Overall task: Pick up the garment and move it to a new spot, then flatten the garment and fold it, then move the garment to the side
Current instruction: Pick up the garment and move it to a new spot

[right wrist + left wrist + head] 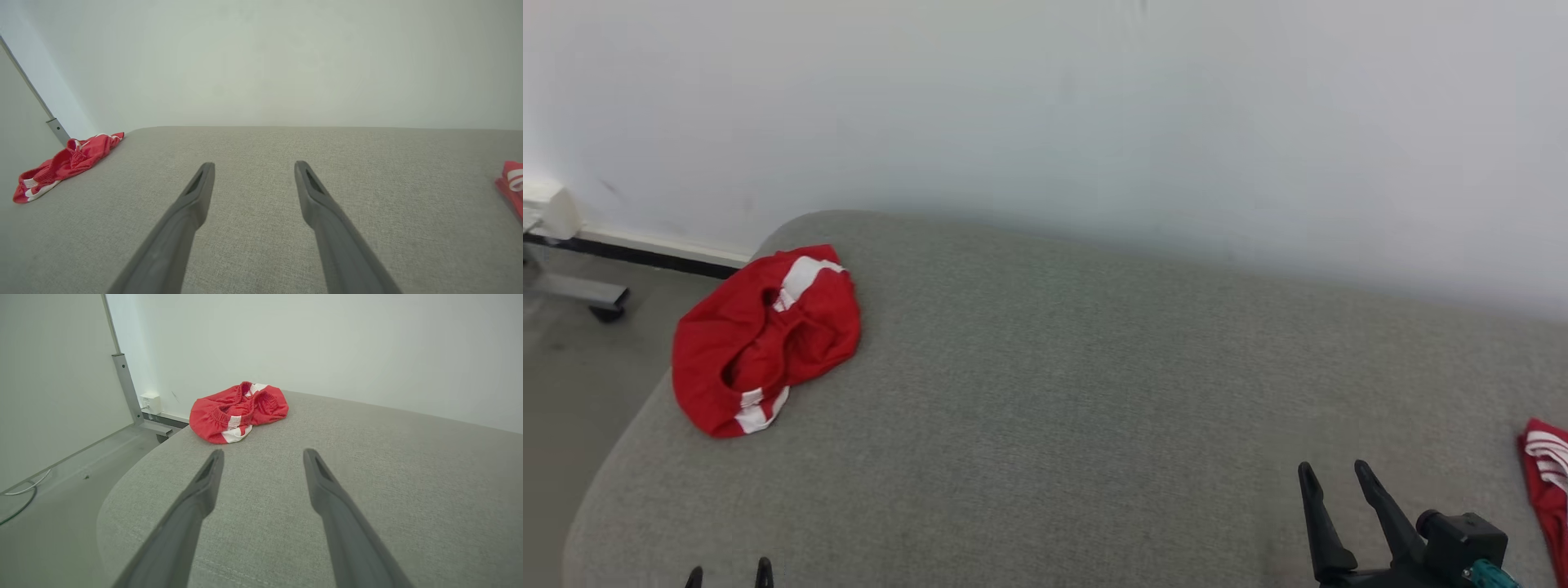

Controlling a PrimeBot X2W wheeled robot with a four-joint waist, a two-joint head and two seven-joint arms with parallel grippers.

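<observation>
- Pincers gape, empty: left gripper [263,454], right gripper [254,164]; red garment [768,339] lies crumpled, well apart from both.
- Pickup likely unstarted; next, left gripper must reach the red garment.

Grey fabric surface [1054,392] against a white wall [1045,106] — metal stand foot [584,291] on floor [572,384]

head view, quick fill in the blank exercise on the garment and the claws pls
1. The crumpled garment is ____ with white stripes.
2. In the head view it lies near the ____ end of the grey surface.
3. The left claw and right claw are both ____, holding nothing.
Missing words: red; left; open.
</observation>
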